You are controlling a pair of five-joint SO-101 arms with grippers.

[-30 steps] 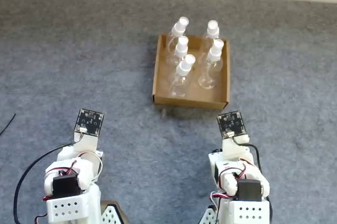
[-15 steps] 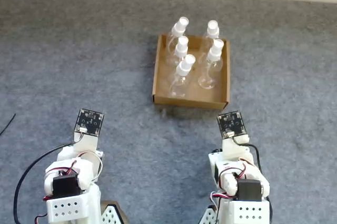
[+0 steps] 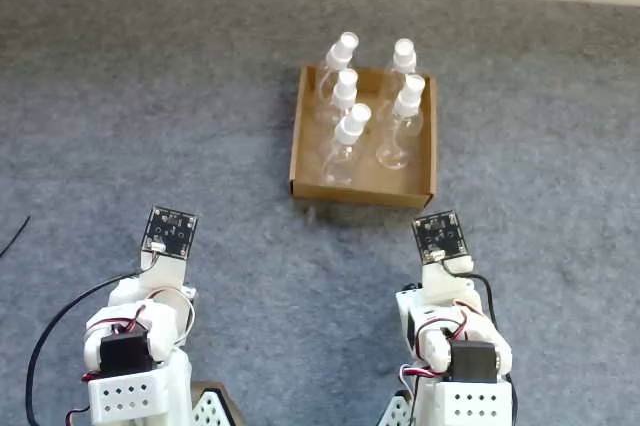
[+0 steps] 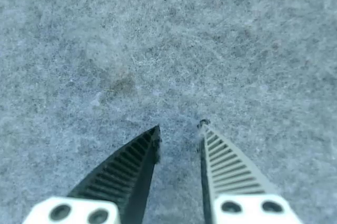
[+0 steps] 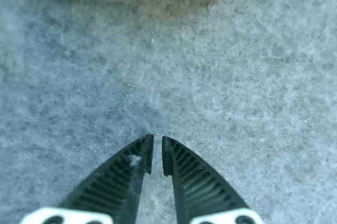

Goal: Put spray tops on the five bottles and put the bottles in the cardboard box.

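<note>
- Mat (image 3: 150, 96): grey felt covers the table across the high view.
- Arms: the left arm (image 3: 140, 336) sits at the lower left of the high view and the right arm (image 3: 452, 331) at the lower right. Both are well apart from the box.
- Box (image 3: 360, 192): it sits at upper centre of the high view. One of its corners shows at the top of the right wrist view.
- Bottles (image 3: 393, 141): all five stand upright inside the box, close together.
- Left gripper (image 4: 179, 129): the jaws are slightly apart and hold nothing, with only felt beneath.
- Right gripper (image 5: 157, 145): the jaws are nearly together and hold nothing.
- Tops (image 3: 352, 126): each bottle wears a white spray top, though from above it is hard to say whether every one is fully seated.
- Progress: judged from this, the task looks finished, with nothing left to cap or pack.
</note>
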